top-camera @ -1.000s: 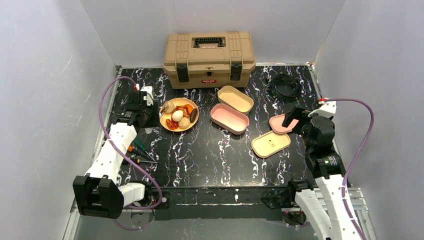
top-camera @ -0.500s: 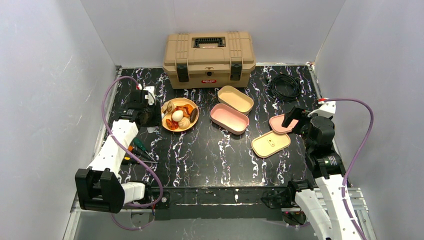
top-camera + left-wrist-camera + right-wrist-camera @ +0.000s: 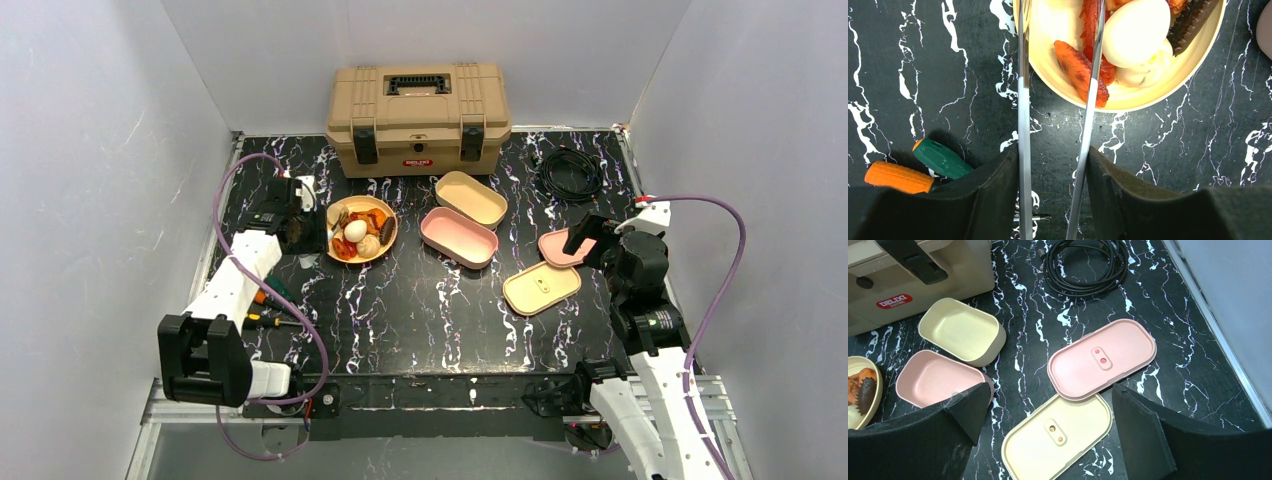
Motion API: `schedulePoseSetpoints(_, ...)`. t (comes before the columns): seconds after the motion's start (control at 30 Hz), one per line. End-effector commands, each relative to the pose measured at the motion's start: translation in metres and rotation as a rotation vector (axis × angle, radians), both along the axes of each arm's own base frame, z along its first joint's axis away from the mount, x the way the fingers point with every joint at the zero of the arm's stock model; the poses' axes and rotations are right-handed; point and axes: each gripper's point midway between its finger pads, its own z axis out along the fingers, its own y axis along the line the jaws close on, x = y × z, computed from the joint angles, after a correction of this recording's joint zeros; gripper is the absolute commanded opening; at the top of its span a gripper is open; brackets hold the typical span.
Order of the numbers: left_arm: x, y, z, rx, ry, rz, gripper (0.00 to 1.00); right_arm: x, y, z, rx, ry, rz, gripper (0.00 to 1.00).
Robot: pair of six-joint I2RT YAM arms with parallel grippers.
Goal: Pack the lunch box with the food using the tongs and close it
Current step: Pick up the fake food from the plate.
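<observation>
Clamping the tongs, the left gripper held their blades apart over the bowl. Their tips were cut off at the top edge, so any catch was unclear.

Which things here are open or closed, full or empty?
Tan plastic toolbox: closed.
Cream oval lunch box: open, empty.
Pink oval lunch box: open, empty.
Pink lid: off, lying flat.
Cream lid: off, lying flat.
Yellow round bowl: full of food.
Metal tongs: part open, held by left gripper.
Right gripper: open, empty.
Black cable: coiled.
</observation>
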Motion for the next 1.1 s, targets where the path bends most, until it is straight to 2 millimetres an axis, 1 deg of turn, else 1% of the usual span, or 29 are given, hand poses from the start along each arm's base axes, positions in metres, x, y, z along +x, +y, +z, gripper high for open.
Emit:
schedulePoseSetpoints(0.0, 0.01, 0.001, 0.01, 0.007, -0.036, -0.001, 0.46, 0.003, 0.001, 0.015, 0.008, -0.036, 0.001, 1.0)
schedulePoseSetpoints(0.2, 0.016, -0.002, 0.008, -0.003, -0.032, -0.004, 0.45, 0.004, 0.001, 0.012, 0.008, -0.031, 0.002, 1.0)
schedulePoseSetpoints(0.3, 0.017, -0.004, 0.008, -0.015, -0.03, -0.01, 0.39, 0.004, 0.001, 0.012, 0.008, -0.029, 0.003, 1.0)
schedulePoseSetpoints(0.4, 0.017, -0.003, 0.011, -0.011, -0.044, -0.005, 0.28, 0.004, 0.001, 0.012, 0.008, -0.03, 0.002, 1.0)
schedulePoseSetpoints(0.5, 0.017, -0.001, 0.017, -0.007, -0.074, 0.003, 0.23, 0.004, 0.001, 0.012, 0.008, -0.029, 0.002, 1.0)
schedulePoseSetpoints(0.77, 0.009, 0.0, 0.034, -0.016, -0.163, 0.015, 0.17, 0.003, 0.0, 0.013, 0.007, -0.031, -0.002, 1.0)
schedulePoseSetpoints(0.9, 0.006, 0.001, 0.033, -0.017, -0.163, 0.014, 0.16, 0.003, 0.0, 0.014, 0.007, -0.032, -0.004, 1.0)
schedulePoseSetpoints(0.93, 0.005, 0.001, 0.032, -0.014, -0.155, 0.014, 0.14, 0.003, 0.0, 0.014, 0.007, -0.031, -0.003, 1.0)
schedulePoseSetpoints(1.07, 0.006, 0.001, 0.038, -0.016, -0.176, 0.014, 0.13, 0.003, -0.001, 0.014, 0.006, -0.032, -0.005, 1.0)
